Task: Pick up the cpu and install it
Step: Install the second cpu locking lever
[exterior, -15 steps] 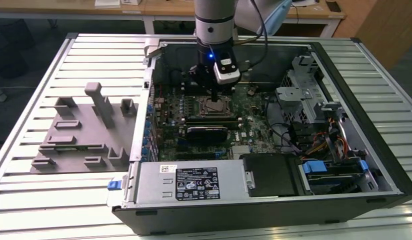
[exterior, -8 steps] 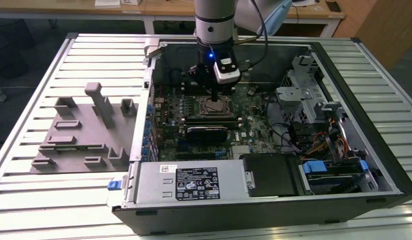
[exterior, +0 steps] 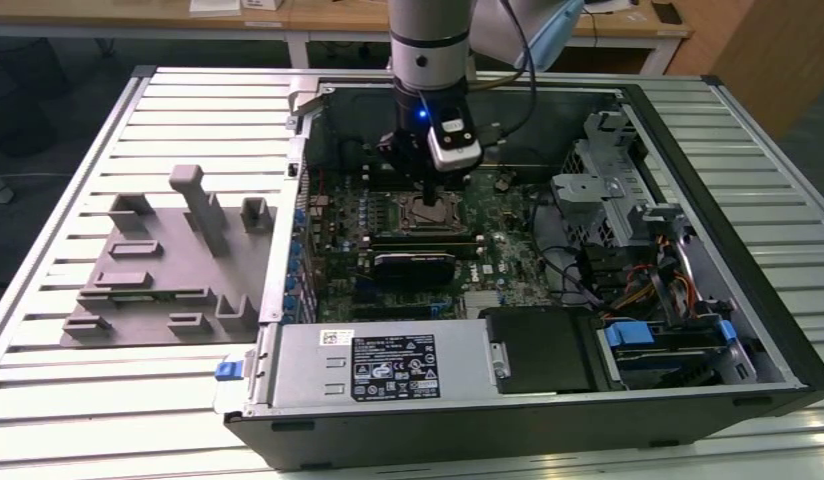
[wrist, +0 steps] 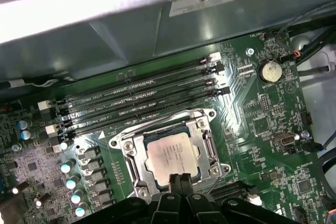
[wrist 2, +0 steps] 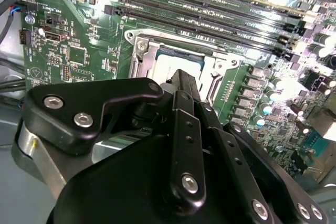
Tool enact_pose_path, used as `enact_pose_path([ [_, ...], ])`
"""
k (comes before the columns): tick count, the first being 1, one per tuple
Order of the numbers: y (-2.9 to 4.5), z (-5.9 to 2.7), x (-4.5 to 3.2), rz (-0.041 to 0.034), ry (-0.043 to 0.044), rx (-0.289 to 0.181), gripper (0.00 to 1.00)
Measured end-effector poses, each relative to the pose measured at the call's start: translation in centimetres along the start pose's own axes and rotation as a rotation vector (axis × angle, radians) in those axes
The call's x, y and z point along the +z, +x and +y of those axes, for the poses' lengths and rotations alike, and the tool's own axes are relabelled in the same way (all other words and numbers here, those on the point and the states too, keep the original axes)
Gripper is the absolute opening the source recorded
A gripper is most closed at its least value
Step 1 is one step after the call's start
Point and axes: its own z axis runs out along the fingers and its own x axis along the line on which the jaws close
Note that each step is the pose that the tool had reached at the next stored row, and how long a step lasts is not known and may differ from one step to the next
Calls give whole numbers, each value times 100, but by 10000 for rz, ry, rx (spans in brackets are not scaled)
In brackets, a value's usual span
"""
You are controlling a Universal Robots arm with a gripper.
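Note:
The cpu [wrist: 169, 155], a small silver square chip, lies flat inside the open metal frame of the motherboard socket [wrist: 125, 144]. In the second wrist view the cpu [wrist 2: 167, 63] shows partly behind the fingers. My gripper [wrist: 181, 178] hangs just over the chip's near edge with its two black fingers pressed together and nothing between them. In the exterior view the gripper [exterior: 430, 197] stands straight above the socket [exterior: 432, 213] in the middle of the open computer case. Whether the fingertips touch the chip I cannot tell.
A grey tray [exterior: 159, 270] with upright holders lies at the exterior view's left. A black finned block [exterior: 415, 266] sits just in front of the socket. Memory slots [wrist: 142, 98] run beside it. The power supply [exterior: 372, 365] and drive cage [exterior: 612, 190] border the board.

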Motion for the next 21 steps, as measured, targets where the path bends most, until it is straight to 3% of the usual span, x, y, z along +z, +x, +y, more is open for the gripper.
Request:
enact_pose_path([
  [21, -39, -120, 0, 0, 1, 0, 11],
])
